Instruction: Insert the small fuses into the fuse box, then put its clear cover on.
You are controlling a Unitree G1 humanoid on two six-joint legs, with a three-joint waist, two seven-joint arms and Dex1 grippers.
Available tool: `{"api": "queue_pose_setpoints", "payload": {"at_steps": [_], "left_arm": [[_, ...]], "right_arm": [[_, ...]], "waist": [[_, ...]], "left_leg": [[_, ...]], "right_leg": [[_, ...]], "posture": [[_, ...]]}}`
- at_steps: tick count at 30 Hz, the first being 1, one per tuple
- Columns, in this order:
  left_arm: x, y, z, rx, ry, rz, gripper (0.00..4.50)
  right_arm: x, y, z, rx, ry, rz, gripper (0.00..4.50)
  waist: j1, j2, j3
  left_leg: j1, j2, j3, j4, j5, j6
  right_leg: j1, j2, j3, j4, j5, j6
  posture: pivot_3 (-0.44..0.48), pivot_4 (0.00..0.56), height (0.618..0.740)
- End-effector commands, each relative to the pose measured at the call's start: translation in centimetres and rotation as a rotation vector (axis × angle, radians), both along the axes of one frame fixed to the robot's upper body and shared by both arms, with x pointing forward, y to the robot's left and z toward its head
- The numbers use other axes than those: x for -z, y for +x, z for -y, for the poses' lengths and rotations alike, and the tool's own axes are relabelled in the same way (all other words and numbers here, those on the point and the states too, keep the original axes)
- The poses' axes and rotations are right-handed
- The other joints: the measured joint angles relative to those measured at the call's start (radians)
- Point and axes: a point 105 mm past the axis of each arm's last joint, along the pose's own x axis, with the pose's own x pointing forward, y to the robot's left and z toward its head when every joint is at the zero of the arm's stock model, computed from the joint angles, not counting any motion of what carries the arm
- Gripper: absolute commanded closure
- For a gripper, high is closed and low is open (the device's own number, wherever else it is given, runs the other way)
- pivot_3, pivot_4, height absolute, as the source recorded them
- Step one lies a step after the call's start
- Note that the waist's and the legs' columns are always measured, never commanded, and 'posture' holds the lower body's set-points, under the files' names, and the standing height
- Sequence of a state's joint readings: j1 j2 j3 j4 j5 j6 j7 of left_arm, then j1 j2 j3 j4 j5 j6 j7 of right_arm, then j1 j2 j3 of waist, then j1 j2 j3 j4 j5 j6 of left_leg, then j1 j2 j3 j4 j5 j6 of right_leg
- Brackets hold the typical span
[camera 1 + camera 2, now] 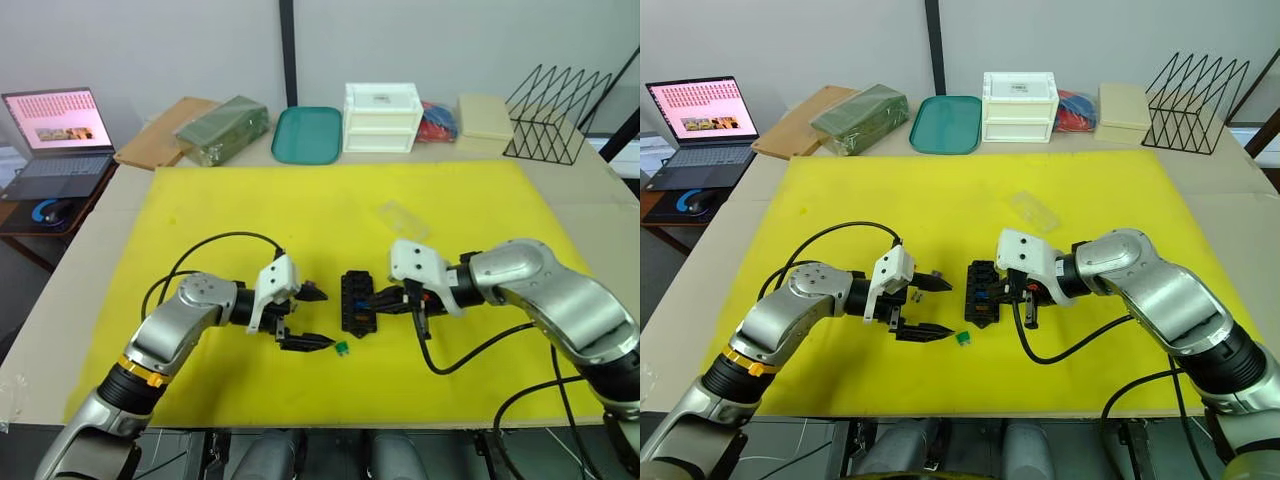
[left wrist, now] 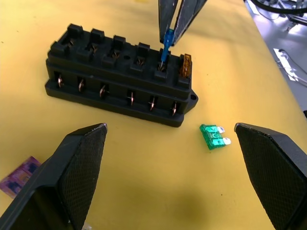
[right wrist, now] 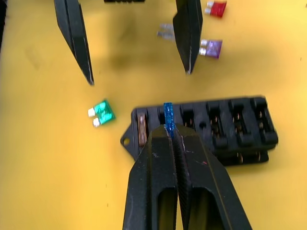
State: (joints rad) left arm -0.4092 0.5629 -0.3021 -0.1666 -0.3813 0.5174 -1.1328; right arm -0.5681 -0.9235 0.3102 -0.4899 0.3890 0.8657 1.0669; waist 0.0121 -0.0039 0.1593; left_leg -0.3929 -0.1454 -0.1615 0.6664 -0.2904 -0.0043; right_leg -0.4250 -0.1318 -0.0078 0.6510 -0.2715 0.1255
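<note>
On the yellow mat [image 1: 330, 215], our right gripper [image 3: 173, 136] pinches a blue fuse [image 3: 168, 115] over the fuse box [image 2: 120, 79]. We should push straight down. Left gripper [image 2: 172, 158] gapes wide; green fuse [image 2: 214, 137] at seven o'clock of the box.

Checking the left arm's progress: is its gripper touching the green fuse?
Apart. In the left wrist view the green fuse lies on yellow mat between the open left gripper's fingers.

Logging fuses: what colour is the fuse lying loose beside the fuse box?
Green, best seen in the left wrist view.
</note>
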Motion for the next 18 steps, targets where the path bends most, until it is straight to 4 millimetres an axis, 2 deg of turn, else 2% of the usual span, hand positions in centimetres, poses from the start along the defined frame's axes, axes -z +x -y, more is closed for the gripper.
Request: {"api": "queue_pose_setpoints", "payload": {"at_steps": [1, 18], "left_arm": [[-0.59, -0.41, 0.51, 0.031, -0.012, 0.036, 0.03], [-0.54, -0.42, 0.5, 0.032, -0.012, 0.035, 0.03]], "right_arm": [[-0.36, -0.38, -0.39, -0.04, -0.021, 0.042, 4.5], [-0.24, -0.03, -0.58, -0.041, -0.045, 0.071, 4.5]], "waist": [[0.0, 0.0, 0.0], [0.0, 0.0, 0.0]], "left_leg": [[0.0, 0.0, 0.0, 0.0, 0.0, 0.0], [0.0, 0.0, 0.0, 0.0, 0.0, 0.0]], "right_leg": [[0.0, 0.0, 0.0, 0.0, 0.0, 0.0], [0.0, 0.0, 0.0, 0.0, 0.0, 0.0]], "posture": [[0.0, 0.15, 0.74], [0.0, 0.15, 0.74]]}}
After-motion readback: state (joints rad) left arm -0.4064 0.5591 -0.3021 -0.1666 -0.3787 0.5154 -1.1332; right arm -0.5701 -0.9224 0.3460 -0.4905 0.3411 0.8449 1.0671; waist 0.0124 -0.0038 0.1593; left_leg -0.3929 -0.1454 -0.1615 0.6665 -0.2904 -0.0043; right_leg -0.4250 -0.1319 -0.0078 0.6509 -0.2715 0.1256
